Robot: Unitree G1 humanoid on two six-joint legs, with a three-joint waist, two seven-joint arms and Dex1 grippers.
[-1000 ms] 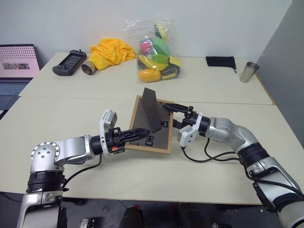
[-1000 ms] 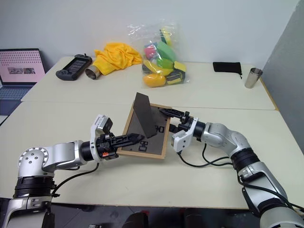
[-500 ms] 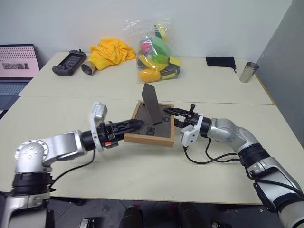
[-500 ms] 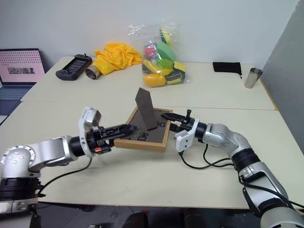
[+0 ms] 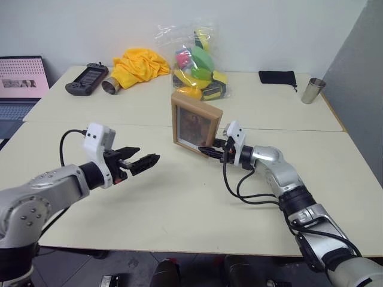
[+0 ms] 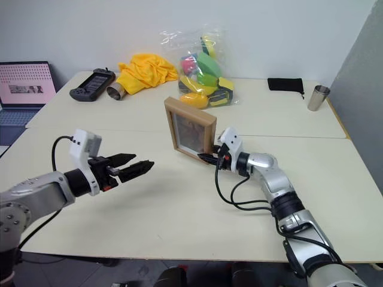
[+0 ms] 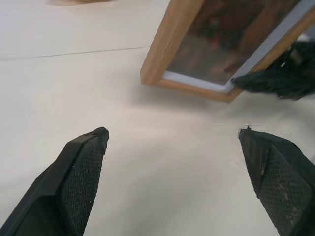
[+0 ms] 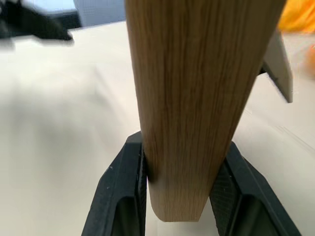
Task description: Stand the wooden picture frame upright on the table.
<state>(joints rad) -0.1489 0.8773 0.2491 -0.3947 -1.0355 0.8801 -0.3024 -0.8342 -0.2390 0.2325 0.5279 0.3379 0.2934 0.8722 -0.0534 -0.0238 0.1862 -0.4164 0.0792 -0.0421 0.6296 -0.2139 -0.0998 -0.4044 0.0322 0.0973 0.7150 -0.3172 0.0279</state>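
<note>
Black fingers first: the left gripper [image 5: 143,160] hovers low over the near table [image 5: 179,209] with its jaws spread wide and nothing between them, well apart from the frame. Just past it, the right gripper [image 5: 209,151] is clamped on the lower right corner of the wooden picture frame [image 5: 195,125], pads pressed on front and back of the light wood edge. And look at that frame: it stands upright near the table's middle, glass front facing the robot, close to the seam line.

My read is that the job is almost done, and letting go is the delicate bit. Best to make sure the bottom edge and the fold-out stand behind both sit flat, then ease the jaws apart slowly and draw straight away without nudging the corner, or it could tip.

Further back on the pale cream top sit a bag of colourful toys [image 5: 197,63], a yellow cloth [image 5: 140,64], a handheld game console [image 5: 87,78], a black pouch [image 5: 277,78] and a metal cup [image 5: 313,90]. A laptop [image 5: 21,84] glows at far left before a plain white wall.
</note>
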